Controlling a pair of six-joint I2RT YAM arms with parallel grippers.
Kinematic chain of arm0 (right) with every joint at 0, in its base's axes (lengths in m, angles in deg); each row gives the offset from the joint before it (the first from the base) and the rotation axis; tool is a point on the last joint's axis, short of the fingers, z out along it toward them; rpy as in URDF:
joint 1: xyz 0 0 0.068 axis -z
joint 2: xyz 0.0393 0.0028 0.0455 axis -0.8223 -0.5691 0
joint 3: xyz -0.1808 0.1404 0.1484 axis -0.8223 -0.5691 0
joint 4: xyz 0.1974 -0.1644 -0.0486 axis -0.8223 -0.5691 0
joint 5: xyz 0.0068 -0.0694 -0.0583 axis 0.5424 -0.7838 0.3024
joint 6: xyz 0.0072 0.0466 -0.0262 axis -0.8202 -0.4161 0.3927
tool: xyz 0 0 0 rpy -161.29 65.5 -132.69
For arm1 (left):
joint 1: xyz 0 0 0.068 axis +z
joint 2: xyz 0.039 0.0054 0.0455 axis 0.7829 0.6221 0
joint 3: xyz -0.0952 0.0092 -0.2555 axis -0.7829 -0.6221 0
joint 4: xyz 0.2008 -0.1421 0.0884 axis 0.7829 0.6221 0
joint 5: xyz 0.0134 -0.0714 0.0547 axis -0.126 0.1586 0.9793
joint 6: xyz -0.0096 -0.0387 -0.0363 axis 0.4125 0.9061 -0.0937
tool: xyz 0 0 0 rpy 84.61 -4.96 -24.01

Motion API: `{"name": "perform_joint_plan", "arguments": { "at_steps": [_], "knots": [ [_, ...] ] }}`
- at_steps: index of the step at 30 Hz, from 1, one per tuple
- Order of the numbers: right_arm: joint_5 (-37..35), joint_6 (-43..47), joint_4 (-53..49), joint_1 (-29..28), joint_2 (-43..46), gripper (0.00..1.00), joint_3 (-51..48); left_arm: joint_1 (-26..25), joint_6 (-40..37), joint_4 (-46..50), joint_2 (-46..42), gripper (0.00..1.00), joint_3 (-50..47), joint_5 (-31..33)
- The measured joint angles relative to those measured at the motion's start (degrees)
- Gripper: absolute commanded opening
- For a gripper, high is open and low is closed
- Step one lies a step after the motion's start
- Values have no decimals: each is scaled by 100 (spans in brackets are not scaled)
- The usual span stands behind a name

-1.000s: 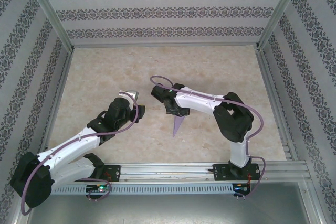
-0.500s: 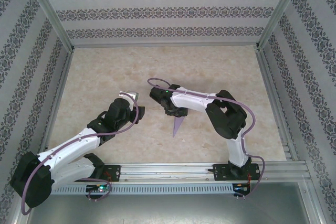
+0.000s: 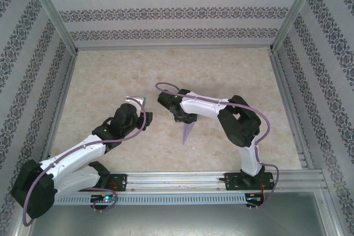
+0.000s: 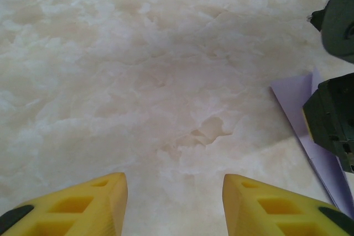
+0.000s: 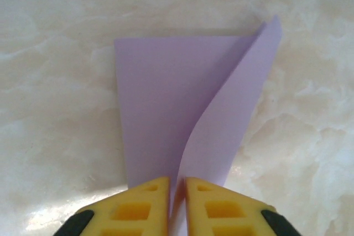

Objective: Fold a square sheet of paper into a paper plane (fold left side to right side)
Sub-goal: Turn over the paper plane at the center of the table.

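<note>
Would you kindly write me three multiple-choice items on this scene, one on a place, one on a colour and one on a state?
1. Where does the paper plane lie on the table?
A. in the far left corner
B. between the two arms, at the right gripper
C. in the far right corner

2. What colour is the paper plane?
A. lilac
B. yellow
C. white

3. How does the left gripper stand?
A. clamped on the paper
B. shut on nothing
C. open over bare table

Answers:
1 B: the top view shows it mid-table, its wide end under the right gripper.
2 A: both wrist views show pale purple paper.
3 C: the left wrist view shows its jaws wide apart with only marble between them.
</note>
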Motion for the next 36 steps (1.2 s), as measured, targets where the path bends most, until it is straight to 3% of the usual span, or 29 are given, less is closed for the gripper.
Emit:
{"name": "perform_joint_plan", "arguments": {
  "at_steps": [5, 11, 23, 28, 36],
  "knots": [
    [-44, -17, -33, -48, 376, 0, -160, 4, 0, 2, 4, 48, 2, 0],
    [-127, -20, -61, -101, 929, 0, -297, 70, 4, 13, 4, 50, 31, 2],
    [-260, 726, 669, 35, 2686, 0, -1346, 560, 516, 4, -24, 67, 107, -223],
    [332, 1261, 1665, 581, 3724, 0, -2378, 673, 671, 4, -142, 72, 164, -321],
    [2214, 1639, 3416, 1987, 5145, 0, -4022, 866, 850, 9, -271, 73, 214, -389]
  ]
}}
